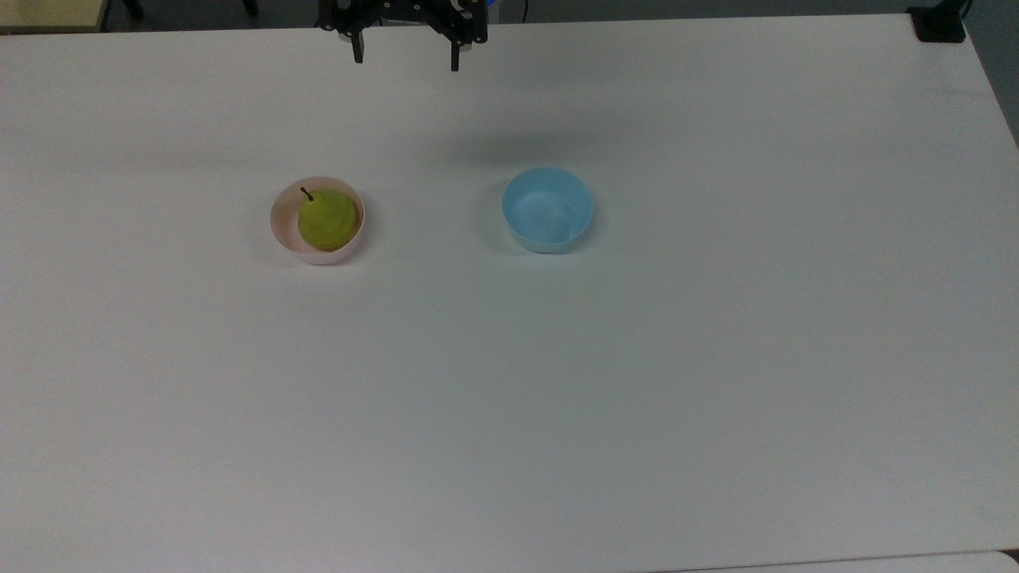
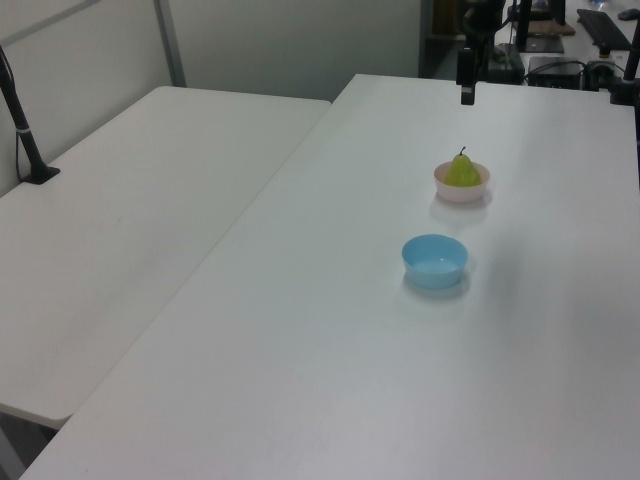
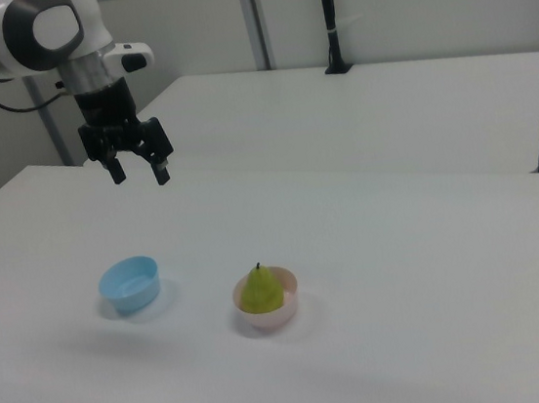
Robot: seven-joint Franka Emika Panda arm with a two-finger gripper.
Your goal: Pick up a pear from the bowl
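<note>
Sitting nearest in the right view, the small yellow-green pear rests stem-up inside the round pale pink plastic bowl, so a grasp must come from above the rim. To the right view's left, well apart, stands the round light blue plastic bowl. Farther back, the black two-finger gripper hangs high with fingers spread, empty; the bare white table leaves ample room.

The top view's upper edge cuts off the tool above its fingers, and the arm with it. In the left view one finger hides the other. The pear covers most of the pink bowl floor, and the bowl's wall hides the pear's underside.
</note>
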